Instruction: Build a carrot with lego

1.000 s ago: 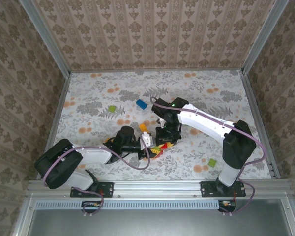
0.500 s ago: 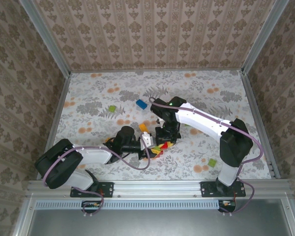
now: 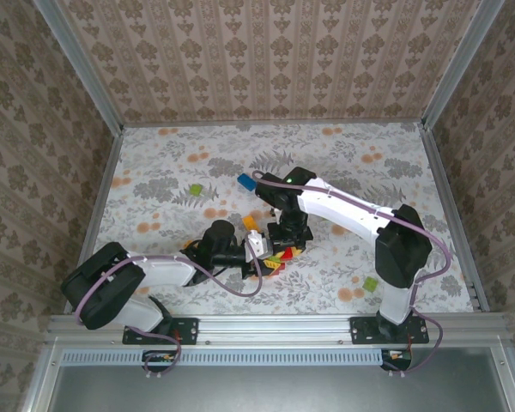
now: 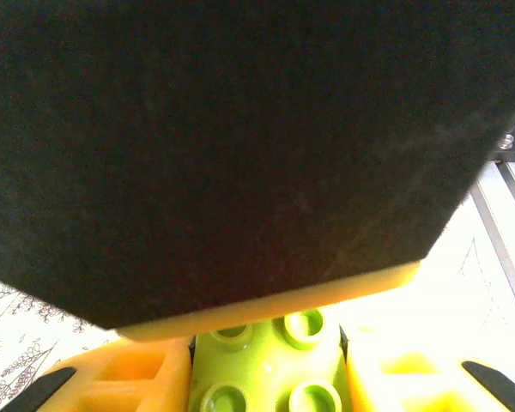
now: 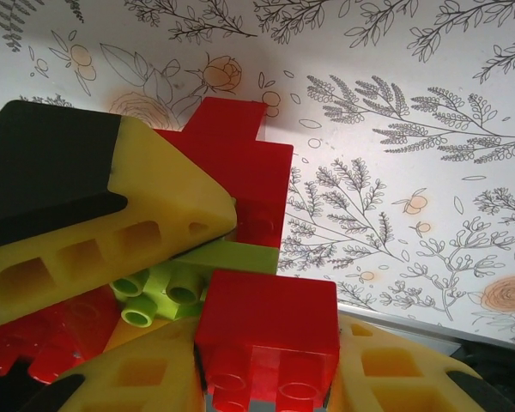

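Low in the left wrist view a light-green lego brick (image 4: pixel 266 369) sits studs-up, and my left gripper (image 4: pixel 266 382) is shut on it between yellow fingers (image 4: pixel 112 382). My right gripper (image 5: pixel 266 365) is shut on a red lego brick (image 5: pixel 270 322), pressed close against the green brick (image 5: pixel 167 292) and other red bricks (image 5: pixel 240 163). From above, both grippers meet over this small cluster (image 3: pixel 279 256) at mid-table, the left gripper (image 3: pixel 259 255) to its left and the right gripper (image 3: pixel 289 243) just above it.
Loose lego lies on the flowered cloth: a blue brick (image 3: pixel 246 181) and a green one (image 3: pixel 195 190) further back, an orange one (image 3: pixel 251 222) by the grippers, a green one (image 3: pixel 371 283) at the near right. Patterned walls enclose the table.
The right arm's forearm and elbow have swung a little to the left. Both grippers stay shut on their bricks at the same spot.
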Robot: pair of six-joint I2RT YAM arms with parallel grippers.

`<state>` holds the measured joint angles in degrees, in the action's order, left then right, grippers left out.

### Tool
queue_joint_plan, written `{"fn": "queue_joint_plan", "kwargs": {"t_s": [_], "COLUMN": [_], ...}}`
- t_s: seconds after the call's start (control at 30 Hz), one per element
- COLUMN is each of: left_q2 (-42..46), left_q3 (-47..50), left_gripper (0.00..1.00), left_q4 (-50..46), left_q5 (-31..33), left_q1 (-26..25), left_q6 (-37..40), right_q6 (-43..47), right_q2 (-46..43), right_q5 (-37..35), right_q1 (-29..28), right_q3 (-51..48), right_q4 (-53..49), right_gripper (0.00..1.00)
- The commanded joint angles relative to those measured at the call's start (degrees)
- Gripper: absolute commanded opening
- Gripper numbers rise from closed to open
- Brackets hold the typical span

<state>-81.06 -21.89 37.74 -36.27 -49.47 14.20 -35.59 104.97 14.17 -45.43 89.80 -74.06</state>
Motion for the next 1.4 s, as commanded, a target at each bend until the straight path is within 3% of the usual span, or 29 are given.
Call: {"fn": "queue_joint_plan", "kwargs": {"t_s": [0.0, 0.17, 0.37, 0.73, 1.37], "left_q2": [-1.31, -1.38, -1.44, -1.88, -2.00], "left_q3": [0.36, 0.27, 0.09, -0.28, -0.26], "left_gripper": [0.37, 0.38, 0.38, 0.37, 0.38], "left_q4": [-1.61, -1.70, -2.15, -2.40, -2.45], "left_q5": [-0.99, -0.99, -0.99, 0.79, 1.18], "left_q1": [-0.40, -0.41, -0.45, -0.43, -0.53], "left_q6": [1.24, 1.28, 1.27, 1.34, 1.29], "right_q6": [1.08, 0.60, 0.26, -0.09, -0.57], "right_q2": [2.70, 2.08, 1.32, -1.77, -8.78], "right_q5": [-4.42, -3.96, -1.18, 0.69, -1.83], "right_q1": [-0.93, -0.95, -0.98, -0.23, 2.76], "right_q3": [0.45, -0.62, -2.02, -1.42, -2.92], "right_q4": [-1.08, -0.29, 2.62, 4.62, 3.15], "right_gripper": [0.30, 0.32, 0.44, 0.55, 0.57]}}
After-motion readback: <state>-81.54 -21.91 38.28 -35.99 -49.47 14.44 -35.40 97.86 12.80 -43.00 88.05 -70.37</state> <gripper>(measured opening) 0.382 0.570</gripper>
